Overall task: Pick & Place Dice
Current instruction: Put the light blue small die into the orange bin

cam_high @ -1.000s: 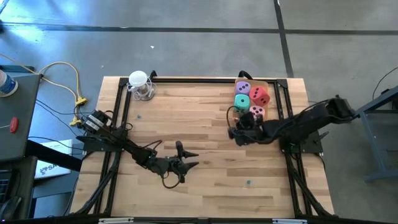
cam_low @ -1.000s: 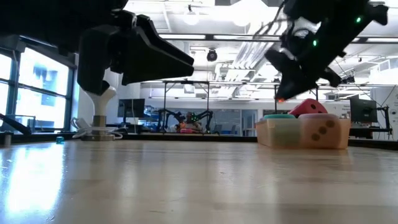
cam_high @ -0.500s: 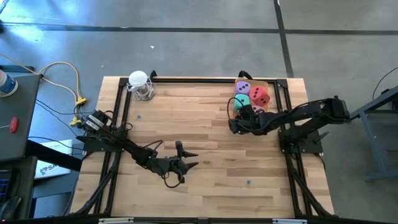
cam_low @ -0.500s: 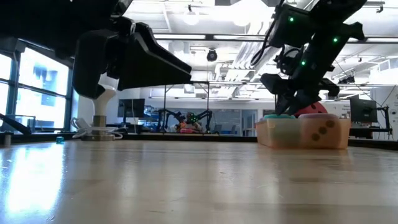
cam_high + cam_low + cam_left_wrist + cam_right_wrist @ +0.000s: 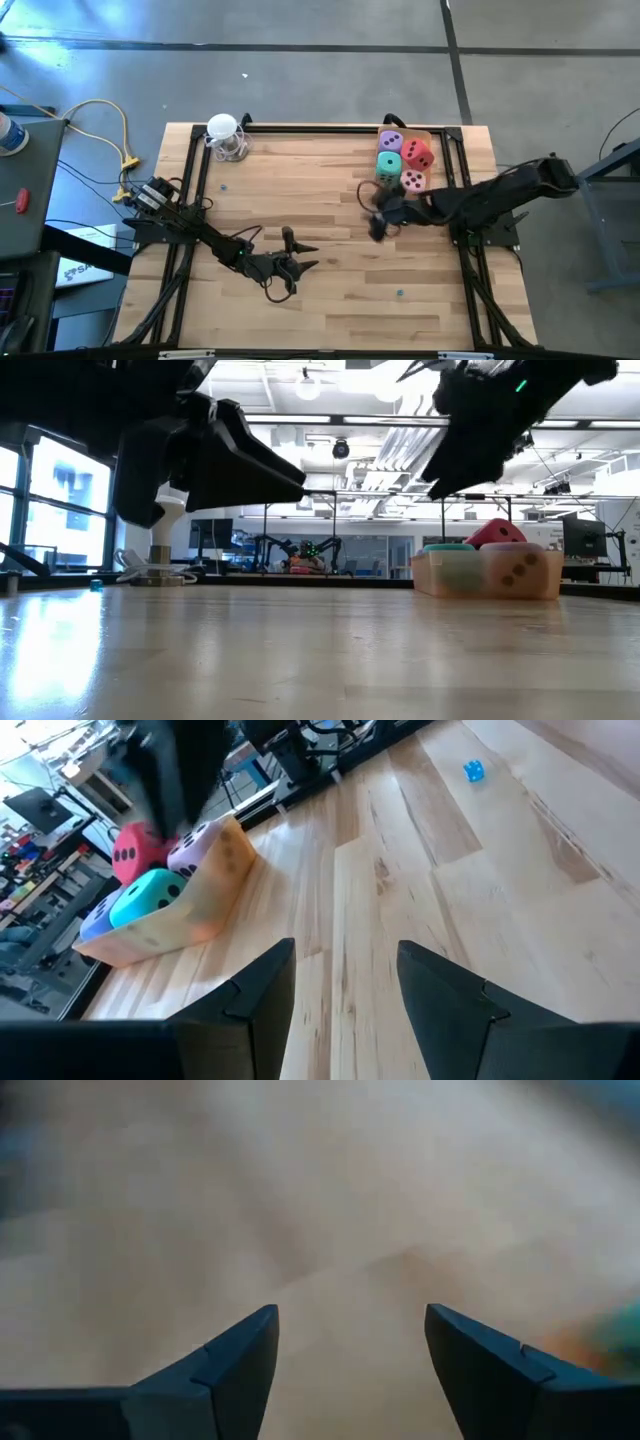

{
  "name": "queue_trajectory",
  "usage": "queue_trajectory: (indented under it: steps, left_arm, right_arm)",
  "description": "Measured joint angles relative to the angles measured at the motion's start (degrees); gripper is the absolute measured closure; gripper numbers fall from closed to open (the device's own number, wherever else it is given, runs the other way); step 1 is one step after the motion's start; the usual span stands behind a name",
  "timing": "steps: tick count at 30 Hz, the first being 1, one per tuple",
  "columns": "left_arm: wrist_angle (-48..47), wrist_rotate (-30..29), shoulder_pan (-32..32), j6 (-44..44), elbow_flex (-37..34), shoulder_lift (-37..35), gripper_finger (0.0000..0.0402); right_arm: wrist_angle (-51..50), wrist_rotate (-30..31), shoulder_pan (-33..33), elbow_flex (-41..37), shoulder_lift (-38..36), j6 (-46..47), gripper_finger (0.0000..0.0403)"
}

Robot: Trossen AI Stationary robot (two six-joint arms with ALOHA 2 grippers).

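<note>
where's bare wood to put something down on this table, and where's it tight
Free: the broad stretch between the white round-topped object and the tray, and the near strip past the left gripper. Tight: the far right corner, where the tray holds the purple die, green die, red die and pink die, with the right gripper open beside it.

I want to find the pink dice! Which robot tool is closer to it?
The right tool. It hangs just in front of the pink dice in its tray. The left tool waits far off, mid-table.
</note>
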Motion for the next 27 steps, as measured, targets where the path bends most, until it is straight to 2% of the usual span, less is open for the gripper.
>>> queue_trajectory:
  steps: [2, 4, 5, 7, 11, 18, 23, 27]
  left_arm:
    - [-0.9, 0.0, 0.0, 0.0, 0.0, 0.0, 0.0233]
    - [-1.3, 0.0, 0.3, 0.0, 0.0, 0.0, 0.0233]
    - [-1.4, 0.1, 0.4, 0.0, 0.0, 0.0, 0.0233]
    - [-1.6, 0.2, 1.0, 0.0, 0.0, 0.0, 0.0233]
    - [-2.1, 0.3, 2.0, -2.2, 0.0, 0.0, 0.0233]
    - [-2.4, 0.3, 2.5, -5.6, 0.0, 0.0, 0.0233]
    - [-2.4, 0.3, 2.1, -5.6, 0.0, 0.0, 0.0233]
    - [-2.4, 0.6, 2.1, -5.6, 0.0, 0.0, 0.0233]
  right_arm:
    - [-0.9, -14.1, 1.6, 0.0, -2.2, 4.1, 0.0159]
    - [-2.8, -25.3, 3.2, 0.0, -3.2, 10.0, 0.0162]
    - [-3.0, -29.0, 4.2, 0.0, -3.3, 13.3, 0.0164]
    - [-5.0, -31.5, 7.7, 0.1, -3.2, 19.3, 0.0167]
    - [-7.0, -32.4, 14.3, 0.0, -1.4, 26.3, 0.0175]
    - [-7.9, -24.4, 24.6, 0.0, 2.1, 35.1, 0.0197]
    - [-7.5, -23.4, 29.7, 0.0, 5.7, 44.7, 0.0213]
    - [-7.6, -22.8, 31.9, 0.0, 8.9, 45.1, 0.0226]
